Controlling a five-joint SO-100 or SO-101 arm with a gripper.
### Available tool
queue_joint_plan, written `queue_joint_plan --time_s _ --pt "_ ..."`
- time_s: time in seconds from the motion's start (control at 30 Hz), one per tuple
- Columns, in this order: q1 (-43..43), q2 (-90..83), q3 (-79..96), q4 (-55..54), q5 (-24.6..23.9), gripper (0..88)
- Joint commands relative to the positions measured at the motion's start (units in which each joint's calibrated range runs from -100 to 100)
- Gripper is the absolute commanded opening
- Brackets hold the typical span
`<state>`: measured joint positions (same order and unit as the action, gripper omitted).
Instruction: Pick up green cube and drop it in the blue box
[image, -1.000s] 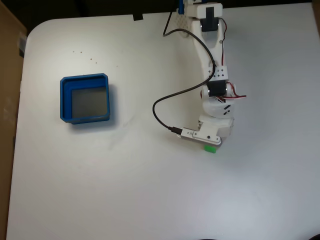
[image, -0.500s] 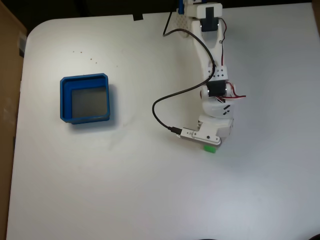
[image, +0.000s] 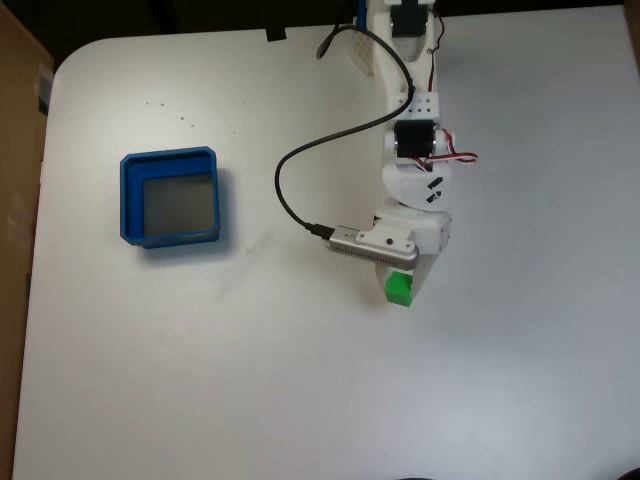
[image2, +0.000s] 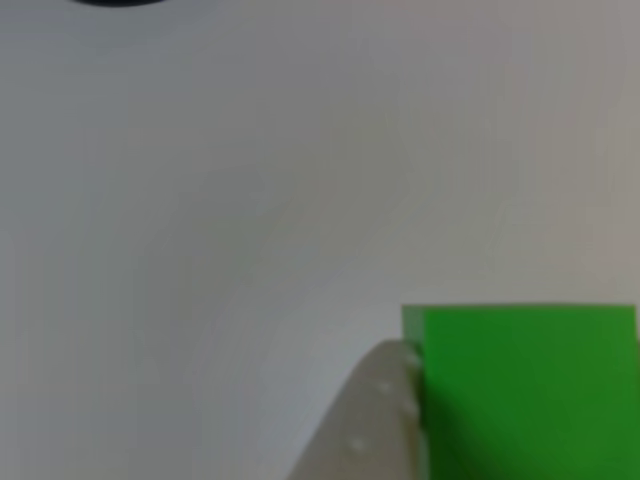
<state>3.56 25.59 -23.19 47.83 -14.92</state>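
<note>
The green cube (image: 399, 289) sits between the fingers of my gripper (image: 403, 288), which is shut on it right of the table's middle in the fixed view. It looks raised off the white table. In the other view the green cube (image2: 525, 385) fills the lower right corner, with one pale finger (image2: 372, 430) pressed against its left face. The blue box (image: 128, 200) stands well to the left of the gripper in the fixed view, its grey floor bare.
A black cable (image: 285, 190) loops from the wrist camera back to the arm's base at the top edge. A brown cardboard surface (image: 15, 150) borders the table on the left. White tabletop lies between the gripper and the box.
The arm has swung a little left and pulled back, carrying the green cube with it. The cube now looks larger and higher than before. The blue box has not moved.
</note>
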Motion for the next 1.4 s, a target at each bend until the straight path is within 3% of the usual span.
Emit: queue_joint_plan --time_s 0.0,0.93,1.37 --pt "3.6 -6.2 -3.9 -0.5 0.1 2.7" --pt "31.7 -12.3 -3.5 -0.6 0.4 3.1" --pt "38.4 -9.4 -2.5 -0.5 8.8 3.1"
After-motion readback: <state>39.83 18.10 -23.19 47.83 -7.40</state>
